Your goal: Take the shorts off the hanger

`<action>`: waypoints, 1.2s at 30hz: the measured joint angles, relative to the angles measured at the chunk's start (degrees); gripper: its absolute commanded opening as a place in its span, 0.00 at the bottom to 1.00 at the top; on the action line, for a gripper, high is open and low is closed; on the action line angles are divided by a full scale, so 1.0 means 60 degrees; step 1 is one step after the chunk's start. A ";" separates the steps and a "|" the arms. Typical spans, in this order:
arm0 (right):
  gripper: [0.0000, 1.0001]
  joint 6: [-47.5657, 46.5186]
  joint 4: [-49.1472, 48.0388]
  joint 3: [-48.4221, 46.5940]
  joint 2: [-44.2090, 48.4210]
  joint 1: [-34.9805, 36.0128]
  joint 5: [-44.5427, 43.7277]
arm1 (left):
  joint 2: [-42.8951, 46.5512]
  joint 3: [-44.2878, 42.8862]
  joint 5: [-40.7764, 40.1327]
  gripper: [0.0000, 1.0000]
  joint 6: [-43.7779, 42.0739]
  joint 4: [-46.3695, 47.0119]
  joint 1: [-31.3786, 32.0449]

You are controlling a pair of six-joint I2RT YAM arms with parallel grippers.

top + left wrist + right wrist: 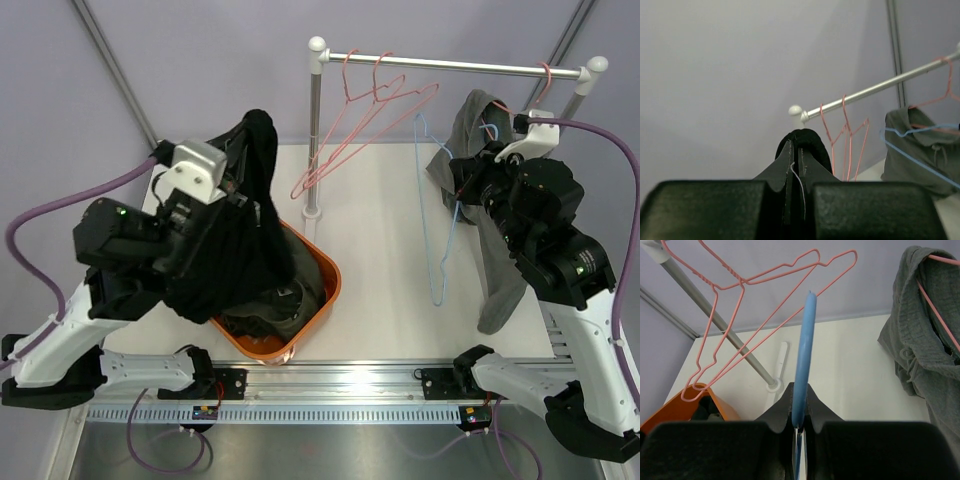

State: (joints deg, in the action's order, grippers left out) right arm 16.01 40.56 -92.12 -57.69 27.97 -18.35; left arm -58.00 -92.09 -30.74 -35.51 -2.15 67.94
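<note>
**A:** What is on the left?

**B:** The left gripper [795, 149] is raised over the near-left part of the worktop [385, 250]. Its fingers are pressed together on a fold of the black shorts [262, 185]. The cloth hangs from that pinch down into the orange basket [328, 272], which sits toward the near edge, left of the middle.

**A:** Is anything in the basket?

**B:** More dark shorts [285, 305] are heaped inside. The black cloth drapes over the basket's left rim.

**A:** And the middle?

**B:** The rail [460, 66] runs along the far edge, from a post near the far middle toward the far-right corner. Two pink hangers [365, 115] hang at its left end, tilted toward the basket. Below them the worktop is bare from the basket's right rim across to the blue hanger [440, 235]. That is the widest free stretch.

**A:** The right side?

**B:** The right gripper [800, 392] is clamped on the blue hanger's wire. I cannot tell whether the hook rests on the rail. The grey shorts [500, 270] hang under the rail's right end on their own pink hanger [940, 318]. They are just beside the gripper and reach down toward the right edge. They hang close against the right arm, so room there is tight.
</note>
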 measured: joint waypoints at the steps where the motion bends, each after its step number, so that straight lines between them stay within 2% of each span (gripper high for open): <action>1: 0.00 0.0000 -0.0004 0.0040 0.0007 0.0000 0.0000 | -0.0131 -0.0004 0.0011 0.00 0.0259 -0.0288 -0.0233; 6: 0.00 -0.0004 -0.0004 0.0175 0.0055 0.0000 0.0007 | -0.0488 -0.0372 0.0018 0.00 0.1413 -0.1548 -0.1286; 13: 0.00 -0.0011 -0.0007 0.0197 0.0109 0.0000 0.0084 | -0.0470 -0.1147 -0.0186 0.00 0.2302 -0.2339 -0.1792; 19: 0.00 -0.0051 0.0000 0.0197 0.0102 0.0000 0.0229 | 0.0098 -0.0543 -0.0947 0.00 0.3293 -0.2838 -0.1902; 24: 0.00 -0.0178 0.0237 0.0084 -0.0029 0.0000 0.0419 | 0.0852 0.0918 -0.1701 0.00 0.4921 -0.3974 -0.1949; 28: 0.00 -0.0361 0.0535 -0.0117 -0.0295 0.0004 0.0499 | 0.1610 0.3071 -0.1923 0.00 0.6994 -0.4951 -0.1978; 33: 0.00 -0.0539 0.0758 -0.0222 -0.0525 0.0004 0.0459 | 0.2415 0.6211 -0.1504 0.00 0.9613 -0.5858 -0.2007; 36: 0.00 -0.0576 0.0783 -0.0226 -0.0656 0.0004 0.0463 | 0.2739 0.7843 -0.0758 0.00 1.1289 -0.5956 -0.2025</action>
State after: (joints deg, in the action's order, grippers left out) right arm 12.56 45.25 -93.47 -61.63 27.99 -15.57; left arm -41.56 -45.04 -35.29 32.23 -37.89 55.79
